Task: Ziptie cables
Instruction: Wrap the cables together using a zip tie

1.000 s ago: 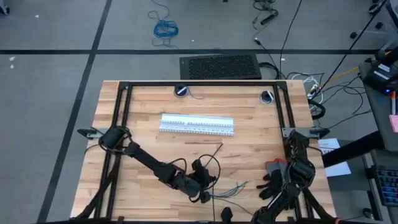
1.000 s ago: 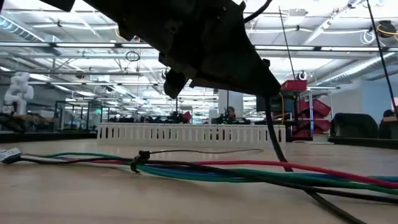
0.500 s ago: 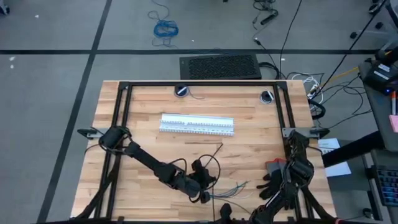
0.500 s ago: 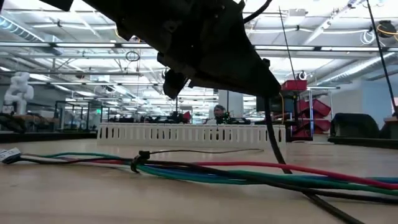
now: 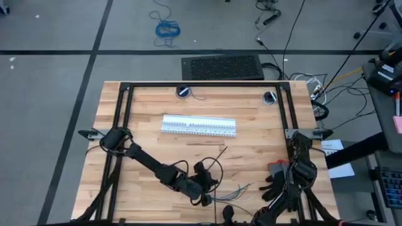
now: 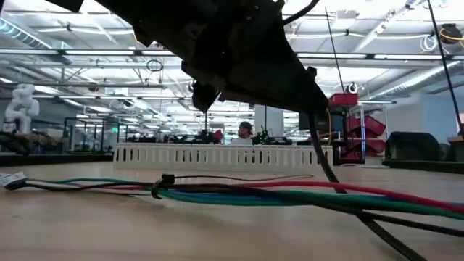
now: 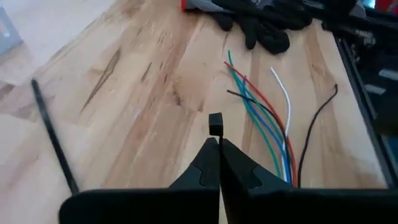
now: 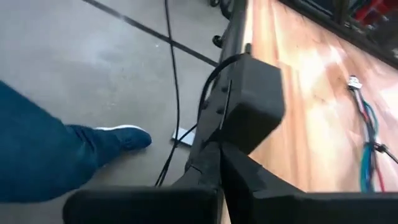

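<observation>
- My left gripper (image 7: 219,142) sits low over the near middle of the table (image 5: 144,125); in the left wrist view its fingers are pressed together with the small dark head of a ziptie (image 7: 215,124) pinched at the tips.
- The cables (image 7: 264,130) lie on the wood just beyond those fingertips, fanned out in red, green, blue, white and black strands.
- In the low view the cables (image 6: 275,196) run across the table as 1 bundle, with a dark ziptie loop (image 6: 158,187) around them near the pale plug end.
- The tail of that ziptie (image 7: 53,137) lies flat on the wood.
- My right gripper (image 8: 219,163) hangs off the table's near right edge, fingers closed on a thin dark ziptie.
- A person's leg and shoe (image 8: 118,138) stand on the floor there.
- The white slotted strips (image 5: 198,125) lie mid-table.
</observation>
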